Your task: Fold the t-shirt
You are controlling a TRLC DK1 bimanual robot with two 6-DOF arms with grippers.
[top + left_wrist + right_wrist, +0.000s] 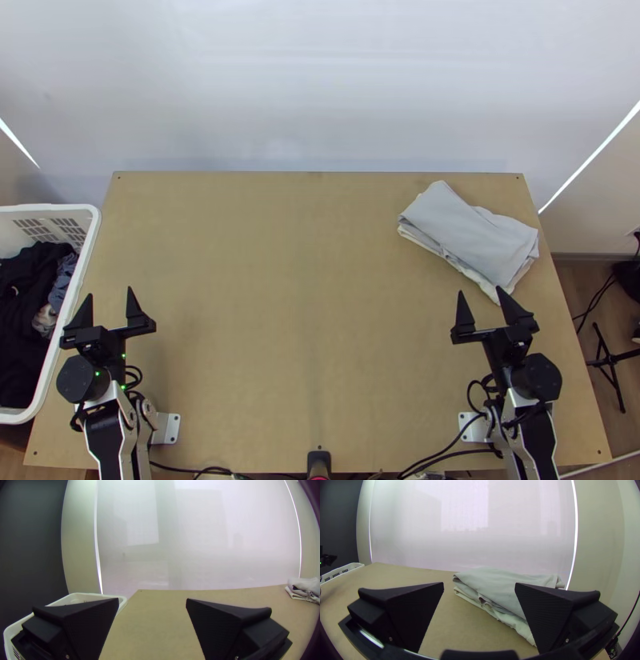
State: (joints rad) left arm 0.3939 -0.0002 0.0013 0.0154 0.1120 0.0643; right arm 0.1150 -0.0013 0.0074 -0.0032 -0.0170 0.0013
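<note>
On the worktop [304, 320] we see a folded stack of cloth [480, 236], which lies at the far right, near the right edge. On top of it is a light grey cloth [496, 583], folded and quite flat, and below it comes out a cream cloth [510, 619], along the side that looks to the left and near. In the right wrist view we see several layers between these two, with some small creases. The t-shirt is perhaps one of these cloths, but from the layers alone we cannot say which one.

The left pincer [110, 294] is above the near left part of the worktop, just beside the basket. Its two black fingers [90, 623] stand wide apart, and between them is only air, so it holds nothing. The stack is well apart from it, on the other side.

The right pincer [480, 291] is on the right, on the near side of the stack, and it points to the far side. It is also wide open and it has nothing in its grip; between its fingers [546, 616] we look at the bare worktop and at a part of the folded cloth behind.

At the left edge of the worktop stands the white basket [94, 228]. Inside it we see dark clothes [28, 296], bunched together, with a grey-blue cloth [61, 286] among them.
</note>
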